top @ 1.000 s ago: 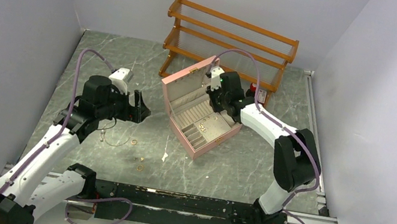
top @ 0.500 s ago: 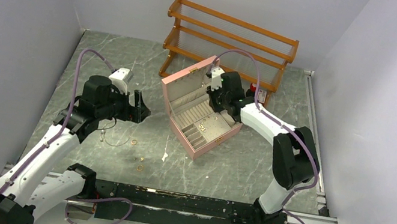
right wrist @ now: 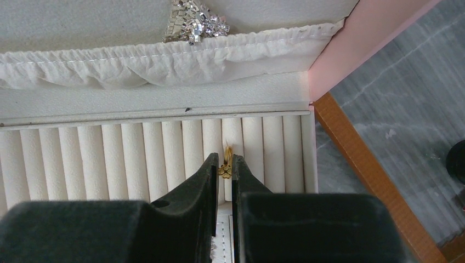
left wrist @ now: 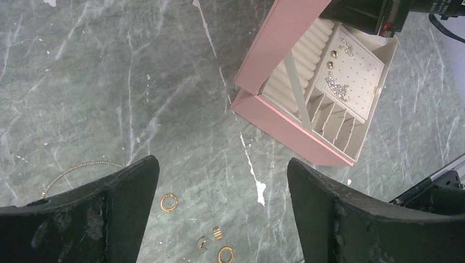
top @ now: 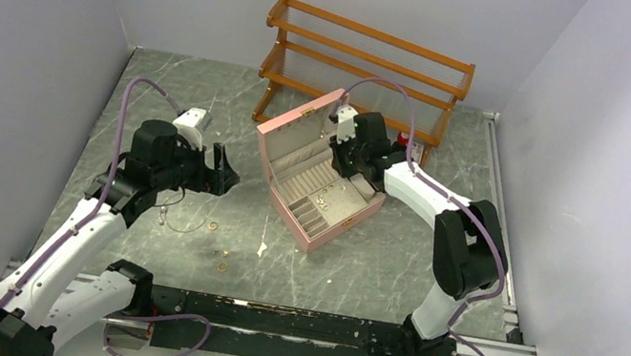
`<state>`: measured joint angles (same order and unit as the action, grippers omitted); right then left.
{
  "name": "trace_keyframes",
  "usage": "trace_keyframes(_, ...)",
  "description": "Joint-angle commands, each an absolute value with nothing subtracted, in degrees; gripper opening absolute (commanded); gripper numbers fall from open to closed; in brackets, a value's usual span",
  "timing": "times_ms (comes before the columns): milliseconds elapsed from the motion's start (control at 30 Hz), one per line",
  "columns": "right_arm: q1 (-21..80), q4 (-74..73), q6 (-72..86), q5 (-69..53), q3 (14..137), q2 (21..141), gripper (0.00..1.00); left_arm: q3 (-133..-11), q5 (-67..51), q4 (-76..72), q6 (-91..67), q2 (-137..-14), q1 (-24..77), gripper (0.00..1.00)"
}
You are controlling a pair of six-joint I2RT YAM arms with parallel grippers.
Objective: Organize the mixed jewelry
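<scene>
Right now my left gripper point(left wrist: 221, 170) hangs over the table with its jaws spread wide, holding nothing. Directly beneath it I count one gold ring point(left wrist: 169, 201), a second gold ring point(left wrist: 225, 254), two smaller bits point(left wrist: 217, 233) between them, and one thin chain point(left wrist: 77, 169) curving out from under its left finger. Ahead and to its right stands the open pink box point(left wrist: 285, 123). My right gripper point(right wrist: 225, 164) is down inside that box, jaws almost together, pinching one tiny gold earring point(right wrist: 225, 171) at the white ring rolls point(right wrist: 137, 159); whether it touches them I cannot tell. Beyond its tips, one glittery piece point(right wrist: 194, 22) sits above the lid's ruched pocket. Everything rests on a grey veined table point(top: 374, 265). One wooden rack point(top: 366, 56) stands behind the box, with pale walls around.
</scene>
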<state>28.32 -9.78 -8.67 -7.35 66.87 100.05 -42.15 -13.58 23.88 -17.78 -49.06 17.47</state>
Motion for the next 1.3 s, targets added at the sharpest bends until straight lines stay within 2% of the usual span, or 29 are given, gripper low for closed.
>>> trace_keyframes(0,27.86,-11.76,-7.88,-10.31,67.68,100.09,0.00,-41.92,-12.87,23.23,-17.34,-48.55,17.75,0.91)
trace_keyframes(1267,25.72,-10.19,-5.32,-12.50,67.94,99.76,0.00,-42.01,-12.05,23.20,-17.41,-48.80,17.75,0.90)
